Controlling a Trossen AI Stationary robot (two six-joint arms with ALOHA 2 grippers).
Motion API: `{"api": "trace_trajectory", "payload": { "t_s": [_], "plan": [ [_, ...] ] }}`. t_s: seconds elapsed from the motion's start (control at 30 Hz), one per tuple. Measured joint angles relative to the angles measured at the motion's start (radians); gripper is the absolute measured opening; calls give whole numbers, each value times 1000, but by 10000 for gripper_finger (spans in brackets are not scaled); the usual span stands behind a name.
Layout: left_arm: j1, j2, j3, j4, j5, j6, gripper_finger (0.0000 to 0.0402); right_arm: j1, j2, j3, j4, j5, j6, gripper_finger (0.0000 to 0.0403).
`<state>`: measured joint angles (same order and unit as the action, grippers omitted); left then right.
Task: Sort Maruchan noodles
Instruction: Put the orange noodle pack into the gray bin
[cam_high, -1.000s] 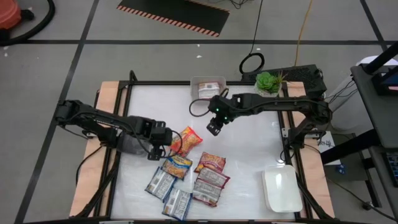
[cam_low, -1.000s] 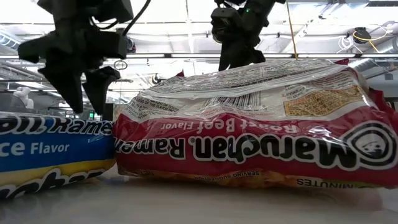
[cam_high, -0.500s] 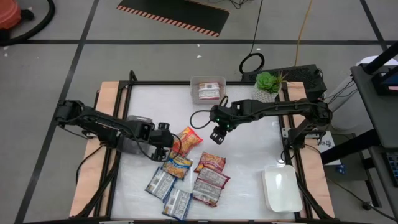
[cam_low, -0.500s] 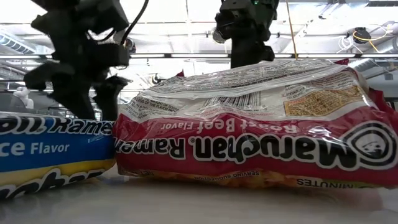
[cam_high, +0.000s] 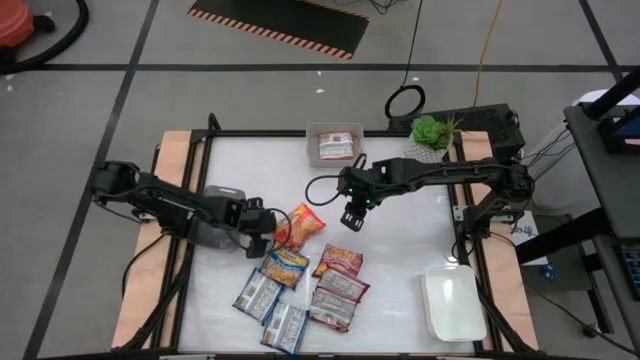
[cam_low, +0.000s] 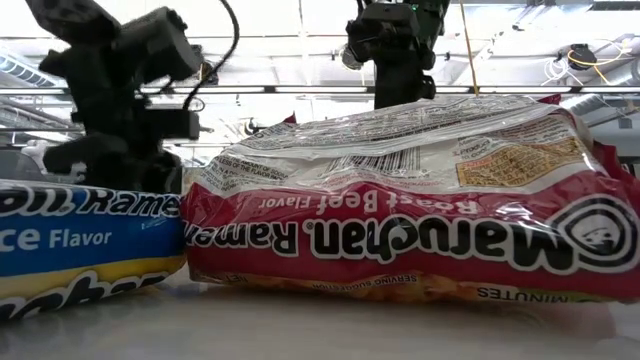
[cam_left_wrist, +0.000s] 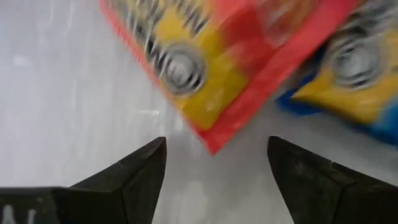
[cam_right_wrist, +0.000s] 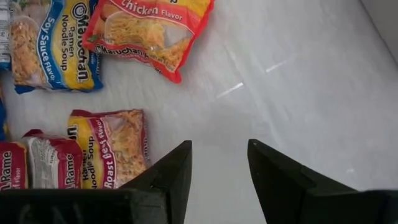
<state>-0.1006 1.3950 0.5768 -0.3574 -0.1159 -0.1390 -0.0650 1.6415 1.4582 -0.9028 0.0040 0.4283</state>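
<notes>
The orange Chicken packet (cam_high: 301, 224) lies flat on the white surface (cam_high: 400, 260), just in front of the left pincer (cam_high: 268, 224), whose fingers gape released at its corner. The right pincer (cam_high: 351, 217), released and empty, hovers beyond the packet.

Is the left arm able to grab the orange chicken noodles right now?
Probably yes. The left gripper is open, right at a corner of the orange chicken packet, with bare table and nothing between them.
</notes>
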Motion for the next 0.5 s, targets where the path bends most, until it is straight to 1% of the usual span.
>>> {"api": "trace_trajectory", "payload": {
  "t_s": [0.07,0.17,0.3,0.4,0.5],
  "plan": [
    [11,26,-3,10,9,-28,280,0,0,0,0,0,-6,148],
    [21,50,-2,27,18,-27,280,0,0,0,2,-2,-6,148],
    [25,64,-5,110,10,4,274,0,0,0,2,-4,-6,148],
    [35,65,-5,141,13,5,251,0,0,0,1,-4,-4,148],
    [48,65,-5,147,18,-1,216,1,0,0,2,-4,-3,148]
  ]
}}
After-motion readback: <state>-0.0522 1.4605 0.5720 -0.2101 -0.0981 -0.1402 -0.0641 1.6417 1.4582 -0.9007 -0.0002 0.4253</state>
